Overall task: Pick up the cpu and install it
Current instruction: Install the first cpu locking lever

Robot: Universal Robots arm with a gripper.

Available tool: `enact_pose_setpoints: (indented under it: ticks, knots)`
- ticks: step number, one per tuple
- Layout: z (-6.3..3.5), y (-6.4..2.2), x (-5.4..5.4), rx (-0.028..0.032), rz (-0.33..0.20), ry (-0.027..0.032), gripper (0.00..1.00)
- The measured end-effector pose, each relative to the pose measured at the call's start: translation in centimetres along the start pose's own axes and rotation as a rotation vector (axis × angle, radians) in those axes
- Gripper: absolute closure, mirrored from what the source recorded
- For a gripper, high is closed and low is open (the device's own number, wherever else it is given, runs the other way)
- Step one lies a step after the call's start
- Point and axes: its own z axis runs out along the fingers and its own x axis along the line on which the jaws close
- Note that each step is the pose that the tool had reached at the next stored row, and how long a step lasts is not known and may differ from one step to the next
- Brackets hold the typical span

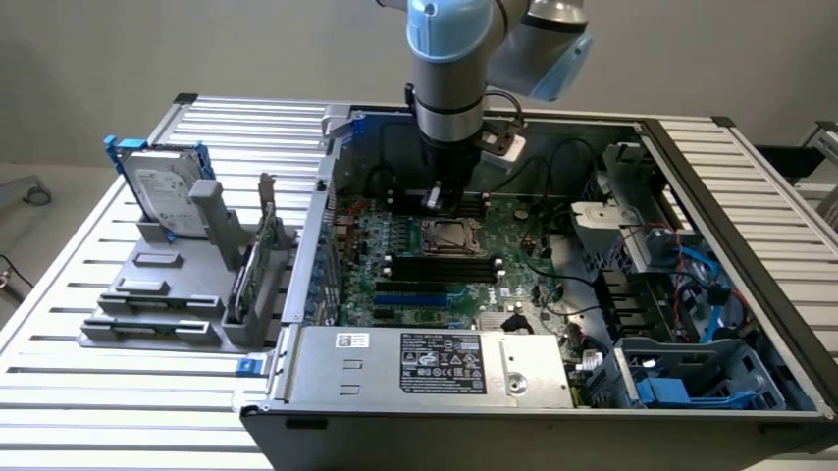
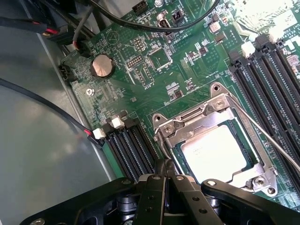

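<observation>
Slatted bench [image 1: 235, 123] is bearing the case [image 1: 524, 432]; gripper [image 1: 439, 199], fingers [image 2: 157, 187] together, is hovering at cpu's [image 2: 213, 154] twelve o'clock, risking scraping socket [image 2: 187, 124].

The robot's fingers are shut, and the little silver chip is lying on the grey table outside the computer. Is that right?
Not quite. The fingers are shut, but the cpu is not outside the computer. It lies inside the metal-framed socket on the green board. The wrist view shows it.
</observation>
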Motion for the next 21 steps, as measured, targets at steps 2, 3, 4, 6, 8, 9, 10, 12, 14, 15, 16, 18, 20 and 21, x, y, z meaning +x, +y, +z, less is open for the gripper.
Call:
enact_pose_setpoints:
  ticks: [2,3,4,6,8,9,10,12,14,15,16,18,20,21]
  knots:
    - [0.05,0.05,0.03,0.0004,-0.001,0.0000,0.89]
    - [0.07,0.08,0.04,0.0005,-0.002,-0.0001,0.89]
    - [0.10,0.11,0.05,0.0005,-0.002,0.0001,0.89]
    - [0.14,0.17,0.07,0.0005,-0.002,0.0002,0.89]
    - [0.16,0.25,0.11,0.0006,-0.002,-0.0001,0.89]
    - [0.18,0.29,0.13,0.0005,-0.002,-0.0001,0.89]
    - [0.19,0.32,0.15,0.0005,-0.002,0.0000,0.89]
    - [0.22,0.39,0.18,0.0005,-0.002,0.0002,0.89]
    - [0.23,0.45,0.21,0.0005,-0.002,0.0001,0.89]
    - [0.23,0.48,0.22,0.0005,-0.002,0.0001,0.89]
    - [0.23,0.51,0.23,0.0005,-0.002,0.0000,0.89]
    - [0.23,0.53,0.24,0.0004,-0.002,-0.0002,0.89]
    - [0.23,0.54,0.25,0.0005,-0.002,-0.0002,0.89]
    - [0.24,0.54,0.26,0.0007,-0.002,-0.0003,0.89]
